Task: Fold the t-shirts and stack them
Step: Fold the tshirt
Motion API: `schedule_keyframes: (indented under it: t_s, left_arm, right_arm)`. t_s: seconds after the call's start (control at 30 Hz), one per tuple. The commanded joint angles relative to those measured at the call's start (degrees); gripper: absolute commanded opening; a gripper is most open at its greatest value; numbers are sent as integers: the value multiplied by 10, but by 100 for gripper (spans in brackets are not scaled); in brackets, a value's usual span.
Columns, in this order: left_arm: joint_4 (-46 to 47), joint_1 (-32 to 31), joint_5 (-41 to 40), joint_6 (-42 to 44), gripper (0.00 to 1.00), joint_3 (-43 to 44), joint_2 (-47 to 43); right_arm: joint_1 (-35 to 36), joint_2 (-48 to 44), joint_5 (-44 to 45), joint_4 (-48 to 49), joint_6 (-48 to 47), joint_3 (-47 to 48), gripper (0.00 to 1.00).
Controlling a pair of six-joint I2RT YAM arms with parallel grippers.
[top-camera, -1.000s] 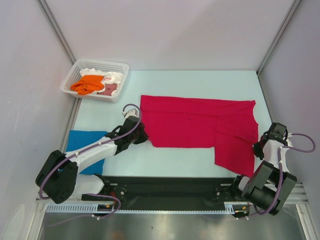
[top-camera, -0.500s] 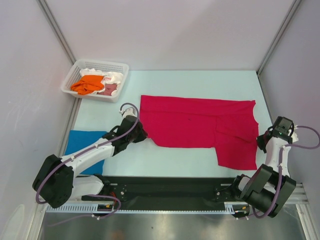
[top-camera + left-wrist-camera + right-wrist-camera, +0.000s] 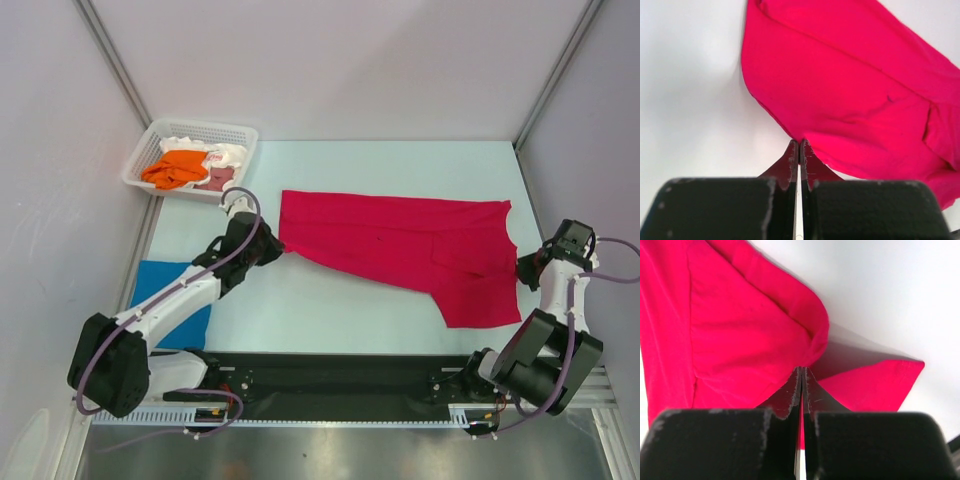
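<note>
Clearly, left end effector (image 3: pixel 274 248) and right end effector (image 3: pixel 526 268) each pinch opposite edges of the crimson t-shirt (image 3: pixel 400 245).

No text, label, brand, number or sign can be read in any of the 3 views. The crimson t-shirt (image 3: pixel 400 245) is plain cloth with no print showing. Nothing legible shows on the white basket (image 3: pixel 247 155) at the counter's (image 3: pixel 330 310) far left corner, or on the counter itself.
</note>
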Motion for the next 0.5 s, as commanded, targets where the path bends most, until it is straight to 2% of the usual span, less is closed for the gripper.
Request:
schedule_keyframes:
  t_s: [0.0, 0.47]
  left_arm:
    - [11, 12, 13, 13, 0, 36, 4]
    - [28, 44, 22, 21, 0, 43, 49]
  right_arm:
    - [-2, 17, -24, 33, 0, 30, 0]
    - [1, 113, -61, 48, 36, 113, 0]
